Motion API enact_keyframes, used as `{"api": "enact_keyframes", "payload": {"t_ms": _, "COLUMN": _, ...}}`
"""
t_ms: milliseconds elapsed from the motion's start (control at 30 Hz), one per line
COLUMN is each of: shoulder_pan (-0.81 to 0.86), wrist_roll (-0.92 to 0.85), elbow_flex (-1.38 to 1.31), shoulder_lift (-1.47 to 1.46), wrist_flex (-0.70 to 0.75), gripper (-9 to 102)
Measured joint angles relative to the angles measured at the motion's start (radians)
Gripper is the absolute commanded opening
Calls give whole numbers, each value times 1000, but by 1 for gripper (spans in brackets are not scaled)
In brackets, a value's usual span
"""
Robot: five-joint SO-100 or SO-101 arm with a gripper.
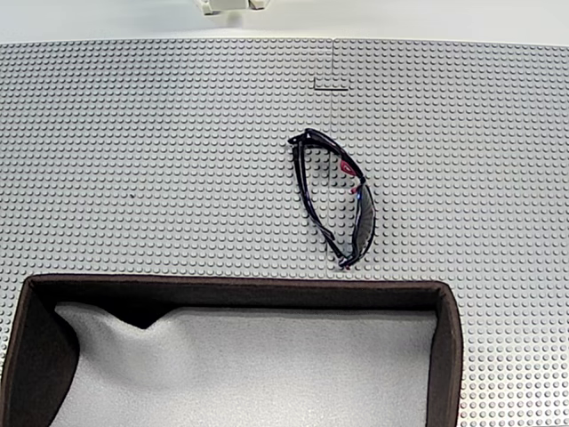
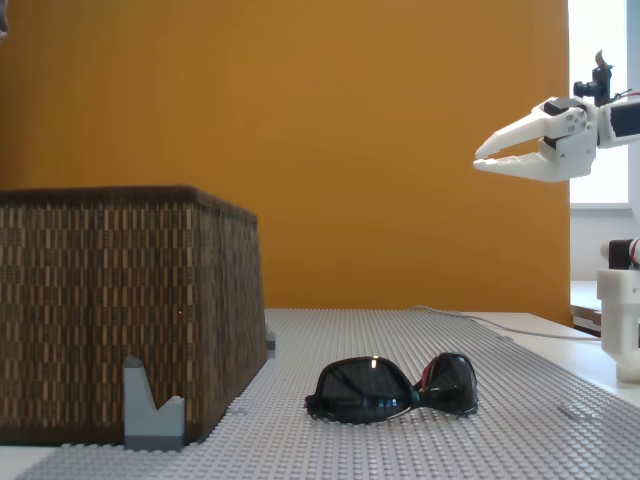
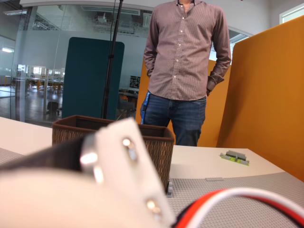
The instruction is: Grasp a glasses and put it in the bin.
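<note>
Glasses [image 2: 392, 390] lie folded on the bench [image 2: 520, 400], well below and left of the claw [image 2: 483, 160] in a fixed view. Claw raised, fingers slightly apart, empty. Step: approach; next, descend. Long axis runs diagonally from the claw side toward the bin [image 1: 444, 356].

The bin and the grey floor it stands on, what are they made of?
The bin looks like woven wicker or rattan: its brown walls show a basket-weave texture. Its lining is white, soft and rumpled, perhaps foam or fabric. The grey base looks like plastic building-brick plates, covered in even rows of studs.
</note>
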Motion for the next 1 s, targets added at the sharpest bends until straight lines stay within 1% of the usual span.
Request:
{"api": "enact_keyframes", "payload": {"t_ms": 67, "shoulder_pan": 2, "wrist_roll": 11, "elbow_flex": -11, "shoulder_lift": -12, "wrist_flex": 11, "gripper": 0}}
{"api": "enact_keyframes", "payload": {"t_ms": 100, "shoulder_pan": 34, "wrist_roll": 67, "elbow_flex": -63, "shoulder_lift": -69, "wrist_flex": 64, "gripper": 0}}
{"api": "enact_keyframes", "payload": {"t_ms": 133, "shoulder_pan": 40, "wrist_roll": 216, "elbow_flex": -169, "shoulder_lift": -229, "wrist_flex": 224, "gripper": 0}}
{"api": "enact_keyframes", "payload": {"t_ms": 167, "shoulder_pan": 40, "wrist_roll": 316, "elbow_flex": -193, "shoulder_lift": -365, "wrist_flex": 367, "gripper": 0}}
{"api": "enact_keyframes", "payload": {"t_ms": 200, "shoulder_pan": 63, "wrist_roll": 347, "elbow_flex": -192, "shoulder_lift": -459, "wrist_flex": 446, "gripper": 0}}
{"api": "enact_keyframes", "payload": {"t_ms": 233, "shoulder_pan": 64, "wrist_roll": 337, "elbow_flex": -192, "shoulder_lift": -482, "wrist_flex": 462, "gripper": 0}}
{"api": "enact_keyframes", "payload": {"t_ms": 433, "shoulder_pan": 71, "wrist_roll": 275, "elbow_flex": -195, "shoulder_lift": -497, "wrist_flex": 400, "gripper": 0}}
{"api": "enact_keyframes", "payload": {"t_ms": 533, "shoulder_pan": 83, "wrist_roll": 301, "elbow_flex": -201, "shoulder_lift": -515, "wrist_flex": 400, "gripper": 0}}
{"api": "enact_keyframes", "payload": {"t_ms": 600, "shoulder_pan": 35, "wrist_roll": 360, "elbow_flex": -241, "shoulder_lift": -520, "wrist_flex": 431, "gripper": 0}}
{"api": "enact_keyframes", "payload": {"t_ms": 667, "shoulder_pan": -14, "wrist_roll": 422, "elbow_flex": -281, "shoulder_lift": -538, "wrist_flex": 506, "gripper": 0}}
{"api": "enact_keyframes", "payload": {"t_ms": 700, "shoulder_pan": -77, "wrist_roll": 468, "elbow_flex": -295, "shoulder_lift": -554, "wrist_flex": 563, "gripper": 0}}
{"api": "enact_keyframes", "payload": {"t_ms": 833, "shoulder_pan": -186, "wrist_roll": 572, "elbow_flex": -301, "shoulder_lift": -597, "wrist_flex": 672, "gripper": 0}}
{"api": "enact_keyframes", "payload": {"t_ms": 1000, "shoulder_pan": -253, "wrist_roll": 594, "elbow_flex": -313, "shoulder_lift": -689, "wrist_flex": 687, "gripper": 0}}
